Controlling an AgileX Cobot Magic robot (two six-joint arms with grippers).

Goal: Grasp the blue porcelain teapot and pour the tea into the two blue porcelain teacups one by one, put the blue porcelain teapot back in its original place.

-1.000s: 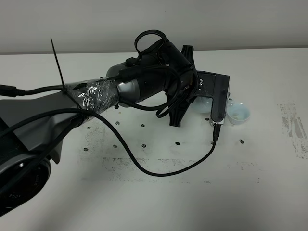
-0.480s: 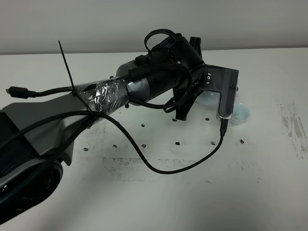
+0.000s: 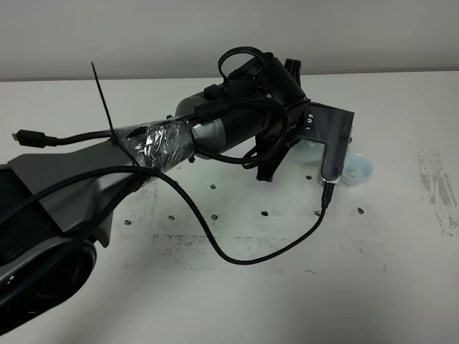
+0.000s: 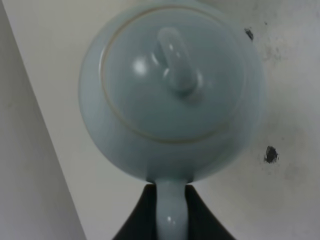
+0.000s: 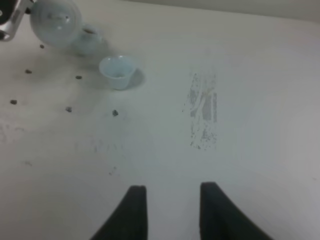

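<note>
The blue porcelain teapot (image 4: 172,90) fills the left wrist view, seen lid-on from above. My left gripper (image 4: 172,192) is shut on its loop handle (image 4: 171,210). In the right wrist view the teapot (image 5: 55,17) hangs right by the farther teacup (image 5: 87,41), which shows something dark at its rim. The nearer teacup (image 5: 117,71) stands apart and looks pale inside. From above, my left arm (image 3: 215,129) hides the teapot and one cup; only one teacup (image 3: 356,169) shows. My right gripper (image 5: 172,200) is open, low over bare table, far from the cups.
Small dark specks (image 3: 265,213) dot the white table (image 3: 237,301) around the cups. A grey scuff mark (image 5: 202,107) lies between my right gripper and the cups. A black cable (image 3: 237,254) loops off the left arm over the table.
My left arm has carried the teapot a little farther back and to the right, then eased slightly back left. The visible teacup has stayed put.
</note>
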